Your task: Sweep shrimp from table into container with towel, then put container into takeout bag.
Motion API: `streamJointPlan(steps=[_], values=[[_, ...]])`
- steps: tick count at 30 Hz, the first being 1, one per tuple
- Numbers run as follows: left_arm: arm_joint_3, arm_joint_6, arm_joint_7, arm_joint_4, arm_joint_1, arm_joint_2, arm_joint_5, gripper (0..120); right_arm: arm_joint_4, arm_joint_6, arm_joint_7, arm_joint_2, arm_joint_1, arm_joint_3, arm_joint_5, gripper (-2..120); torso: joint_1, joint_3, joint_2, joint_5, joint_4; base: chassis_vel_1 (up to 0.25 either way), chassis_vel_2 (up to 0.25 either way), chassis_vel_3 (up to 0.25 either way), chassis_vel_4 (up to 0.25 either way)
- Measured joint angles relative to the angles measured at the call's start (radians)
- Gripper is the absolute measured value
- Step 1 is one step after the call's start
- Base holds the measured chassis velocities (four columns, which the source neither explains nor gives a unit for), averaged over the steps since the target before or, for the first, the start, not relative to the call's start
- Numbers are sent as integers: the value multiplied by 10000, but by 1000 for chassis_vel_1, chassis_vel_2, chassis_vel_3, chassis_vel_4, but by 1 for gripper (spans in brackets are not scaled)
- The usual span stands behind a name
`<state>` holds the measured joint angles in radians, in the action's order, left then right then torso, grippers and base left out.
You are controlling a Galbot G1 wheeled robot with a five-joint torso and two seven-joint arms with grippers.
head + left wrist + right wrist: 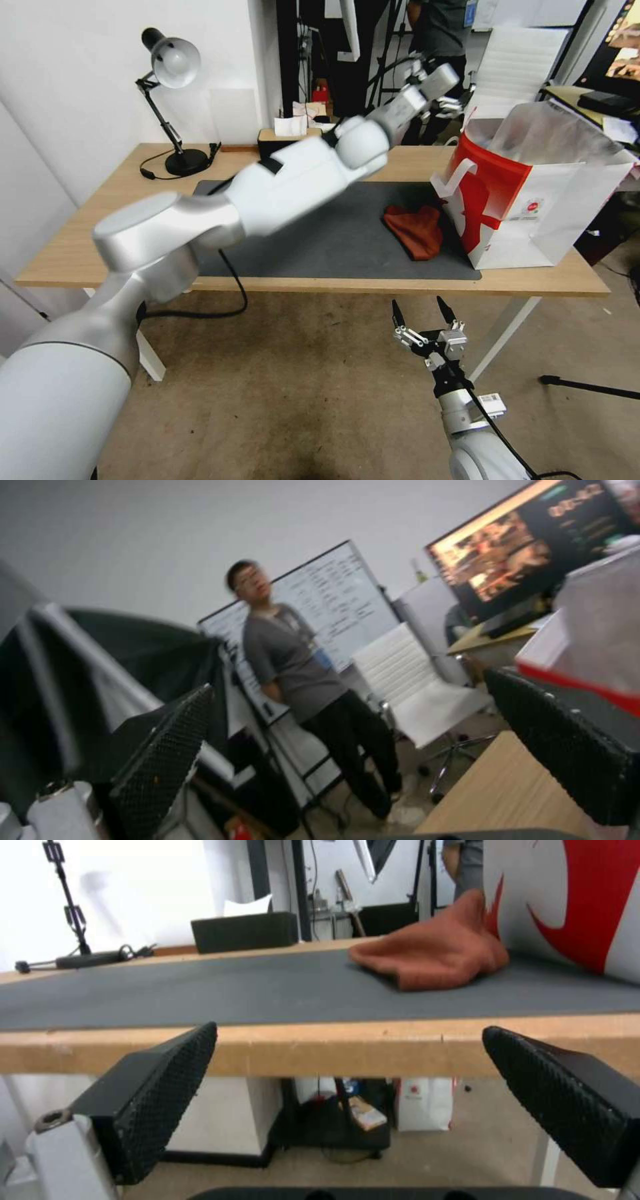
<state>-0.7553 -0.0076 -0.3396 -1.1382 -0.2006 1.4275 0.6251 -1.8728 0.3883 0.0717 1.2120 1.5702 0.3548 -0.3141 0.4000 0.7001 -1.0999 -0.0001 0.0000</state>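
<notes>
The long light wood-topped bench (87, 247) with white legs is carrying a large dark grey rectangular mat (333, 240), and a large white paper takeout bag (533, 200) with red print, a white strap handle and silver foil lining is standing open at the bench's right end, partly on the mat's right edge. A crumpled rust-red cloth (417, 230) is lying on the mat just beside the bag's red-printed side, apparently touching it in the right wrist view (433, 957). The left arm is reaching high across the bench toward its far edge, its left tool (437, 87) hanging in the air above the far edge near the bag's mouth; in the left wrist view its two black textured fingers (167, 760) are standing wide apart, gripping nothing. The right tool (424, 312) is hovering about level with the bench's near edge, in front of it, fingers (153, 1100) spread wide and empty, facing the edge. A black desk lamp (170, 100) is standing at the far left corner.
</notes>
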Motion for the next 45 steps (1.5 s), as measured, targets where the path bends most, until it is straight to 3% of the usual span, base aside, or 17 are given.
streamJointPlan(steps=[2, 5, 10, 17, 22, 28, 29, 31, 32, 34, 35, 37, 38, 39, 40, 43, 45], values=[[297, 365, -696, -735, 627, -440, 27, 100, -29, 1, 0, 19, 45, 20, 0, 100, -1, -1, -1, -2, 1, 0, 0, 0, 0], [605, 591, -1003, -1274, 1162, -822, 48, 100, 18, -2, 4, 7, -30, -4, -3, 100, 0, -2, 0, -1, -2, 0, 0, 0, 0], [875, 729, -1099, -2177, 1880, -1573, 42, 100, 39, -32, 25, -27, -89, -25, -14, 100, 0, -1, 0, -1, 2, 0, 0, 0, 0], [1866, 998, -1417, -4055, 3857, -3215, -95, 100, -56, -33, 30, -53, 20, 24, -15, 100, -1, -2, 0, -3, 2, 0, 0, 0, 0], [2475, 1051, -1411, -4713, 4717, -3724, -333, 100, -119, -27, 31, -52, 62, 34, -15, 100, -2, -3, -1, -1, 1, 0, 0, 0, 0], [4168, 1067, -1218, -5978, 6952, -4652, -1106, 100, -296, -21, 70, -27, 216, 95, 10, 100, -2, -2, -1, 1, -1, 0, 0, 0, 0], [4168, 1067, -1218, -5978, 6952, -4652, -1106, 100, -296, -21, 70, -27, 216, 95, 10, 100, -2, -2, -1, 1, -1, 0, 0, 0, 0], [5130, 1054, -1026, -6571, 8208, -4950, -1708, 100, -384, -15, 78, -16, 318, 104, 51, 100, -2, -3, -1, -3, 2, 0, 0, 0, 0], [5130, 1054, -1026, -6571, 8208, -4950, -1708, 100, -384, -15, 78, -16, 318, 104, 51, 100, -2, -3, -1, -3, 2, 0, 0, 0, 0], [5990, 993, -828, -7043, 9345, -5157, -2155, 100, -491, -1, 78, 19, 453, 105, 113, 100, -1, -2, -1, 0, -1, 0, 0, 0, 0], [5990, 993, -828, -7043, 9345, -5157, -2155, 100, -491, -1, 78, 19, 453, 105, 113, 100, -1, -2, -1, 0, -1, 0, 0, 0, 0], [7403, 716, -379, -7670, 11012, -5348, -2660, 100, -733, 53, 70, 66, 722, 150, 247, 100, -1, -3, -1, 3, -1, 0, 0, 0, 0], [7403, 716, -379, -7670, 11012, -5348, -2660, 100, -733, 53, 70, 66, 722, 150, 247, 100, -1, -3, -1, 3, -1, 0, 0, 0, 0], [8000, 560, -271, -7970, 11817, -5451, -2827, 100, -865, 85, 59, 81, 852, 181, 304, 100, -3, -3, -1, -1, 1, 0, 0, 0, 0], [8000, 560, -271, -7970, 11817, -5451, -2827, 100, -865, 85, 59, 81, 852, 181, 304, 100, -3, -3, -1, -1, 1, 0, 0, 0, 0], [9535, 141, -26, -8594, 13708, -5460, -3252, 100, -1070, 150, 41, 125, 1008, 205, 426, 100, -4, -4, -3, 3, 2, 0, 0, 0, 0], [9842, -24, 106, -8637, 14077, -5373, -3379, 100, -1057, 149, 44, 134, 964, 192, 429, 100, -3, -4, -2, 1, 1, 0, 0, 0, 0]])
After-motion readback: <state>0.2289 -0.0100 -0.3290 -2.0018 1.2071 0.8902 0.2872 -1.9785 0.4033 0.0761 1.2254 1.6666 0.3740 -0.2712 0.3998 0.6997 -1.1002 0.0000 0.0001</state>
